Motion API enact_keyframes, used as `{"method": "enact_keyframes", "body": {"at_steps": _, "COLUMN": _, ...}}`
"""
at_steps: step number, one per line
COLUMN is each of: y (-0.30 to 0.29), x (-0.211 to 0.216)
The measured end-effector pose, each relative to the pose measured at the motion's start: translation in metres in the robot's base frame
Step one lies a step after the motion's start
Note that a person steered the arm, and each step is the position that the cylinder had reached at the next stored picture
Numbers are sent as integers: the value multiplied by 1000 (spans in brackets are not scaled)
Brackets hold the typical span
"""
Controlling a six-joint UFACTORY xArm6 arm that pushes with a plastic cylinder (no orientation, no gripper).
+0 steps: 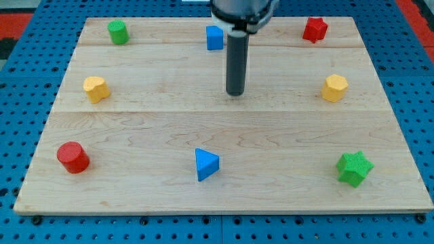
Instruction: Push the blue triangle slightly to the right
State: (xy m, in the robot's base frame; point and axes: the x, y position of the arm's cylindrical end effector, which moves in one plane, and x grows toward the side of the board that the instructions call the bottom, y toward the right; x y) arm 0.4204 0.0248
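We had no claw; our tip (235, 93) stood well behind the blue triangle (206, 164), seemingly light, slippery: push its left face.

A pale, smooth-grained wooden board (224, 135) is seen; the blue triangle (206, 165) looks like matt plastic, and the rod's tip (235, 93) is dark and dull.

blue triangle (206, 164) flat near board's bottom centre
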Motion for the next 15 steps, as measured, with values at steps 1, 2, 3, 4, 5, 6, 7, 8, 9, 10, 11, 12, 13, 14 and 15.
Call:
{"method": "enact_keyframes", "body": {"at_steps": 1, "y": -9, "x": 53}}
{"method": "enact_keyframes", "body": {"at_steps": 2, "y": -9, "x": 54}}
{"method": "enact_keyframes", "body": {"at_steps": 3, "y": -31, "x": 54}}
{"method": "enact_keyframes", "body": {"at_steps": 4, "y": -83, "x": 54}}
{"method": "enact_keyframes", "body": {"at_steps": 5, "y": -83, "x": 55}}
{"method": "enact_keyframes", "body": {"at_steps": 6, "y": -87, "x": 78}}
{"method": "enact_keyframes", "body": {"at_steps": 7, "y": -91, "x": 93}}
{"method": "enact_keyframes", "body": {"at_steps": 8, "y": -91, "x": 96}}
{"method": "enact_keyframes", "body": {"at_steps": 9, "y": -91, "x": 115}}
{"method": "enact_keyframes", "body": {"at_steps": 10, "y": -91, "x": 115}}
{"method": "enact_keyframes", "body": {"at_steps": 11, "y": -79, "x": 121}}
{"method": "enact_keyframes", "body": {"at_steps": 12, "y": -79, "x": 121}}
{"method": "enact_keyframes", "body": {"at_steps": 13, "y": -79, "x": 130}}
{"method": "enact_keyframes", "body": {"at_steps": 14, "y": -79, "x": 136}}
{"method": "enact_keyframes", "body": {"at_steps": 15, "y": -72, "x": 136}}
